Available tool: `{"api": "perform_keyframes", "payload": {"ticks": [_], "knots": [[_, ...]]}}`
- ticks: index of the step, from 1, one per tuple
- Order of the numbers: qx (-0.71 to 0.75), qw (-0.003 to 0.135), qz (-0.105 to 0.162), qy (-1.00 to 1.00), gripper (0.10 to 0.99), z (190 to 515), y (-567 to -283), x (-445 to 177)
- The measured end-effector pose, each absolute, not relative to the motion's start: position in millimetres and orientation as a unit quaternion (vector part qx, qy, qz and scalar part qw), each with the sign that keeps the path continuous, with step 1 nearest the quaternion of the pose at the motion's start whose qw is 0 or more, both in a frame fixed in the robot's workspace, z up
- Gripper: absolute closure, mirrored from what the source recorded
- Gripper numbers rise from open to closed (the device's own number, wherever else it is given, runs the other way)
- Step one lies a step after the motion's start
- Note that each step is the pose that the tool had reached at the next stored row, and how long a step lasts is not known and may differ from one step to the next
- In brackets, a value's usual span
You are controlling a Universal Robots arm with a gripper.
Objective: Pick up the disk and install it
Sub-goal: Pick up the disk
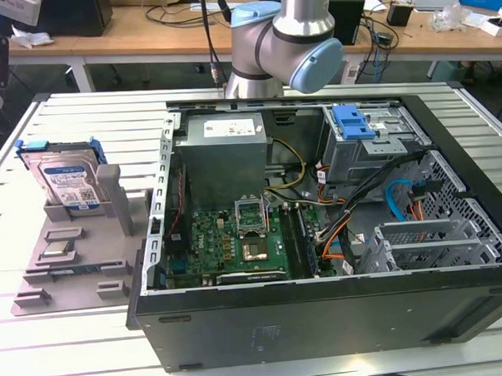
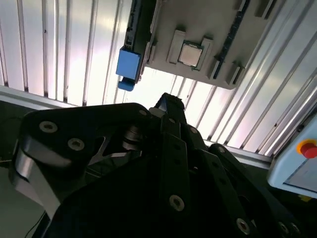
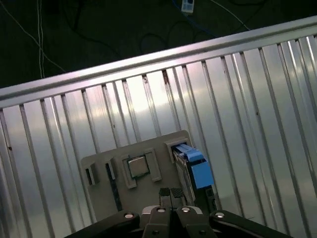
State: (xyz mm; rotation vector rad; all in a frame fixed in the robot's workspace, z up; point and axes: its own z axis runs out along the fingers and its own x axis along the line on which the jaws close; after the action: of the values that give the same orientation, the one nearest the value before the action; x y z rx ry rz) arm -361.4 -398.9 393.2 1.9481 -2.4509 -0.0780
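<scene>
Ribbed metal bench (image 1: 81,120), carrying a computer case and a tray. On it, toward the exterior view's right, lies an open computer case (image 1: 323,318) with its boards and cables exposed. My arm (image 1: 286,36) rises behind the case. Beside the case, toward the exterior view's left, sits a flat grey holder tray (image 1: 63,279). The disk (image 1: 67,183) stands on edge in a slot at the far end of this tray, leaning slightly, label facing the camera and blue frame around its edges. In both wrist views its blue frame (image 3: 194,167) (image 2: 130,64) appears end-on. My pincer (image 3: 171,193) (image 2: 166,101) hangs high over the tray, well apart from the disk, its tips drawn together and holding nothing. A small square processor chip (image 1: 60,238) (image 3: 137,167) lies flat in a tray recess near the disk.
</scene>
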Motion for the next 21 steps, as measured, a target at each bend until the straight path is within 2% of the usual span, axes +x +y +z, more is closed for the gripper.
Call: {"api": "perform_keyframes", "payload": {"ticks": [21], "knots": [[0.717,0.008,-0.024,-0.697,0.980,393.3,-398.9,-361.4]]}}
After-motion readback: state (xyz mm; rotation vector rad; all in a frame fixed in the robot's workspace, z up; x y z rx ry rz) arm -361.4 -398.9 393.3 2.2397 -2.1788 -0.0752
